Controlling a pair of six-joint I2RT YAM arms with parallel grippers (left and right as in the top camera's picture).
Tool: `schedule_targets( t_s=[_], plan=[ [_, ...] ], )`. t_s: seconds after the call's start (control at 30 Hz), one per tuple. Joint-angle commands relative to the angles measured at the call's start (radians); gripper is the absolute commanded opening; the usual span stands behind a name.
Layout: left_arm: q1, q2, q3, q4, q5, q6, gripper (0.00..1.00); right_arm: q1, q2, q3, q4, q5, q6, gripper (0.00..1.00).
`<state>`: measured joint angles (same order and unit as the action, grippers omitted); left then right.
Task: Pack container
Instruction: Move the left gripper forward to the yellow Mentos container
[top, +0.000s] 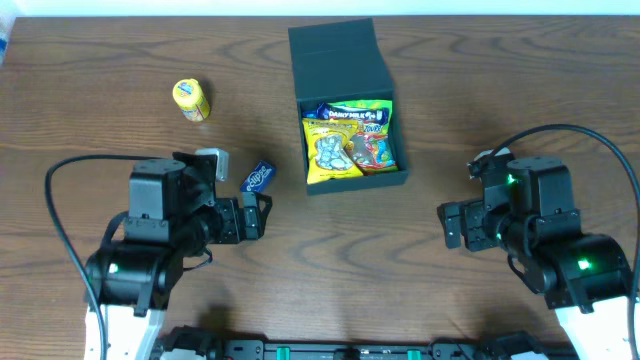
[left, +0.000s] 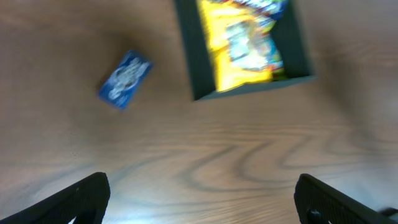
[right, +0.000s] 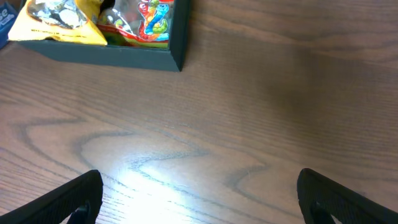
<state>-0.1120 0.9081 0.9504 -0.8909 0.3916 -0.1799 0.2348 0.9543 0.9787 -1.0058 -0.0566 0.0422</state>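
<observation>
From overhead, our dark green-black matte square container (top: 335, 60) stands open near the desk's (top: 100, 60) far edge; the small blue snack packet (top: 260, 177) lies slantwise just beyond our spread left gripper (top: 255, 216), the nearer arm; the right gripper (top: 450, 222) is equally spread. In the left wrist view the packet (left: 124, 79) sits ahead-left, the container (left: 194, 56) ahead-right; the right wrist view shows the container's (right: 124, 57) near side, ahead-left.

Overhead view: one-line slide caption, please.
Open dark green-black square box holds snack packets; small blue packet, yellow round snack lie outside.
</observation>
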Motion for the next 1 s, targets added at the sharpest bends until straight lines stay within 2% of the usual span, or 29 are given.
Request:
schedule_targets(
  t_s=[0.0, 0.1, 0.33, 0.8, 0.97],
  plan=[
    [0.007, 0.037, 0.012, -0.035, -0.212, -0.067, 0.95, -0.007, -0.007, 0.001, 0.0, -0.007, 0.013, 0.99],
    [0.007, 0.092, 0.012, -0.048, -0.385, -0.135, 0.96, -0.007, -0.007, 0.001, 0.0, -0.007, 0.013, 0.99],
    [0.007, 0.254, 0.012, 0.094, -0.547, -0.108, 0.96, -0.007, -0.007, 0.001, 0.0, -0.007, 0.013, 0.99],
    [0.01, 0.596, 0.011, 0.502, -0.682, -0.104, 0.95, -0.007, -0.007, 0.001, 0.0, -0.007, 0.013, 0.99],
    [0.031, 0.7, 0.011, 0.653, -0.683, -0.105, 0.95, -0.007, -0.007, 0.001, 0.0, -0.007, 0.013, 0.99]
  ],
)
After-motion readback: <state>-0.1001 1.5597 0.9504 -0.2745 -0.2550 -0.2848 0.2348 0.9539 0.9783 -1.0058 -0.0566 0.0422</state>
